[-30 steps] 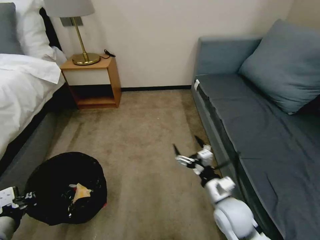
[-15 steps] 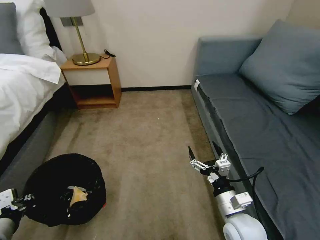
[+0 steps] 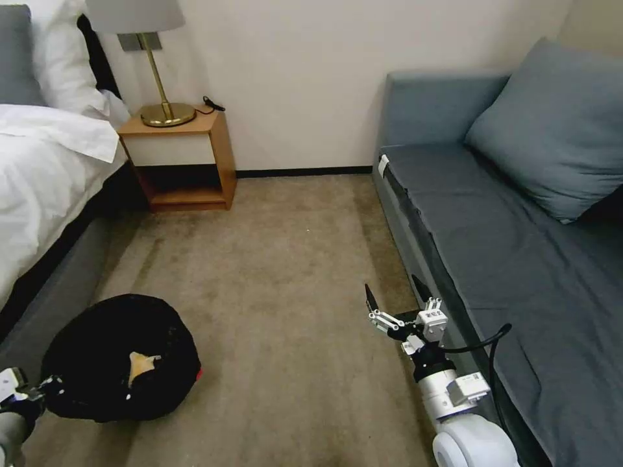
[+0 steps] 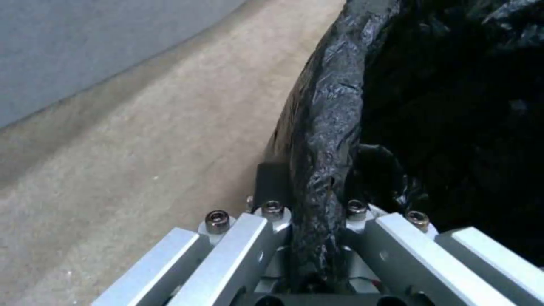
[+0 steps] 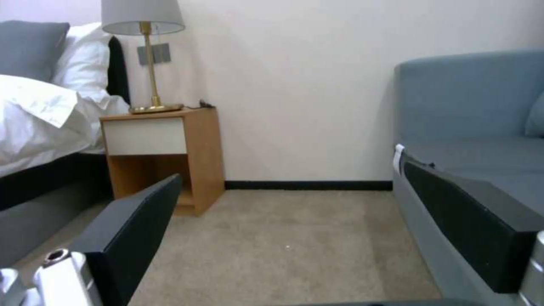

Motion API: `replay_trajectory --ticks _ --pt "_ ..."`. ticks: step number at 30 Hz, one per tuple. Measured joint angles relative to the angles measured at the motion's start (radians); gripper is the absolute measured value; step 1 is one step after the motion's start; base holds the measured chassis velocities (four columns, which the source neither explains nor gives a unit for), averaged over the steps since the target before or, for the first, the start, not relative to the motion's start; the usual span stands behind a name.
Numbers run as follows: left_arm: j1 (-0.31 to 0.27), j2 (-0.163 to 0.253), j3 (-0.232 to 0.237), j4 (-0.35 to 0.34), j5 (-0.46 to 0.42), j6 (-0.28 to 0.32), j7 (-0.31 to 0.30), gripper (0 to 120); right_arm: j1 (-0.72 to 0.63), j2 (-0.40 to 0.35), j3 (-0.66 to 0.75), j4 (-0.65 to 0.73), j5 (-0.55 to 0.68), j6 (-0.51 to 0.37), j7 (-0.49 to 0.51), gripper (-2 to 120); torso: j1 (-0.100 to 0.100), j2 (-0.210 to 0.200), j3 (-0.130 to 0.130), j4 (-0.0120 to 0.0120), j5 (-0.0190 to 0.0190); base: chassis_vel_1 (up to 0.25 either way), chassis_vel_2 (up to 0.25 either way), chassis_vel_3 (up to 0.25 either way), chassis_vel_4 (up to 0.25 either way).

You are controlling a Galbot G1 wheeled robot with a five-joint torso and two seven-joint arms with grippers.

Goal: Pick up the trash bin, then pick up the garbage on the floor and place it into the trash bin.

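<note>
Trash bin stands upright at 8 o'clock, left gripper fingers pinching its rim; your right gripper fingers spread, floor clear.

No words, numbers or signs can be read here. A small white tag sits on the front corner of the sofa, and another small sticker is on the right arm, but both are too small to read.

Bed, nightstand w/ lamp, sofa
</note>
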Motion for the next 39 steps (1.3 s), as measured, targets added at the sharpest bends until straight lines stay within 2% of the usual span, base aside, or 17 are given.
replay_trajectory --ticks 5,9,10,14,16,19,20,24,25,29,30,31,32,34,35,37,39 --pt "-0.012 0.015 0.000 0.045 -0.004 -0.001 -0.005 5 0.001 0.000 -0.001 -0.001 0.000 -0.001 0.000 100 0.000 0.000 0.000 0.0001 0.0000 0.000 0.000 0.000 0.000" --pt "-0.017 0.013 -0.002 0.042 -0.003 0.000 0.014 19 0.001 0.000 -0.001 -0.001 0.000 -0.001 0.000 100 0.000 0.000 0.000 0.0000 0.0005 0.000 0.000 0.000 0.000" --pt "-0.017 0.013 -0.002 0.042 -0.003 0.000 0.014 19 0.001 0.000 -0.001 -0.001 0.000 -0.001 0.000 100 0.000 0.000 0.000 0.0000 0.0005 0.000 0.000 0.000 0.000" --pt "-0.014 0.010 -0.009 0.024 0.005 0.001 0.020 39 0.001 0.000 -0.001 -0.002 0.001 -0.002 0.000 100 0.000 0.000 0.000 0.0000 0.0004 0.000 0.000 0.000 0.000" --pt "-0.011 0.011 -0.013 0.020 0.008 0.002 0.022 43 0.002 0.000 -0.002 -0.002 0.001 -0.002 0.000 100 0.000 0.000 0.000 0.0000 0.0003 0.000 0.000 0.000 0.000" --pt "0.009 0.011 -0.031 0.002 0.031 0.006 0.036 58 0.002 0.000 -0.002 -0.002 0.001 -0.002 0.000 100 0.000 0.000 0.000 0.0000 0.0004 0.000 0.000 0.000 0.000" --pt "0.009 0.011 -0.031 0.002 0.031 0.006 0.036 58 0.002 0.000 -0.002 -0.002 0.001 -0.002 0.000 100 0.000 0.000 0.000 0.0000 0.0004 0.000 0.000 0.000 0.000" --pt "0.045 -0.011 -0.046 -0.037 0.078 -0.021 0.039 74 0.002 0.000 -0.002 -0.002 0.001 -0.002 0.000 100 0.000 0.000 0.000 -0.0001 0.0001 0.000 0.000 0.000 0.000" --pt "0.045 -0.011 -0.046 -0.037 0.078 -0.021 0.039 74 0.002 0.000 -0.002 -0.002 0.001 -0.002 0.000 100 0.000 0.000 0.000 -0.0001 0.0001 0.000 0.000 0.000 0.000" --pt "0.106 -0.044 -0.061 -0.130 0.145 -0.135 0.080 93 0.002 0.000 -0.002 -0.002 0.001 -0.002 0.000 100 0.000 0.000 0.000 0.0001 0.0002 0.000 0.000 0.000 0.000" --pt "0.106 -0.044 -0.061 -0.130 0.145 -0.135 0.080 93 0.002 0.000 -0.002 -0.002 0.001 -0.002 0.000 100 0.000 0.000 0.000 0.0001 0.0002 0.000 0.000 0.000 0.000" --pt "0.125 -0.054 -0.049 -0.161 0.163 -0.210 0.100 97 0.002 0.000 -0.002 -0.002 0.001 -0.002 0.000 100 0.000 0.000 0.000 0.0001 0.0003 0.000 0.000 0.000 0.000" --pt "0.138 -0.062 -0.035 -0.186 0.175 -0.258 0.114 99 0.002 0.000 -0.002 -0.002 0.001 -0.002 0.000 100 0.000 0.000 0.000 0.0001 0.0005 0.000 0.000 0.000 0.000" --pt "0.177 -0.091 0.040 -0.277 0.225 -0.395 0.162 100 0.002 0.000 -0.002 -0.002 0.001 -0.002 0.000 100 0.000 0.000 0.000 0.0001 0.0005 0.000 0.000 0.000 0.000" --pt "0.177 -0.091 0.040 -0.277 0.225 -0.395 0.162 100 0.002 0.000 -0.002 -0.002 0.001 -0.002 0.000 100 0.000 0.000 0.000 0.0001 0.0005 0.000 0.000 0.000 0.000" --pt "0.190 -0.106 0.084 -0.322 0.254 -0.440 0.181 100 0.002 0.000 -0.002 -0.002 0.001 -0.002 0.000 100 0.000 0.000 0.000 -0.0001 0.0005 0.000 0.000 0.000 0.000" --pt "0.209 -0.137 0.142 -0.413 0.318 -0.526 0.203 100 0.002 0.000 -0.002 -0.002 0.001 -0.002 0.000 100 0.000 0.000 0.000 -0.0005 0.0006 0.000 0.000 0.000 0.000"
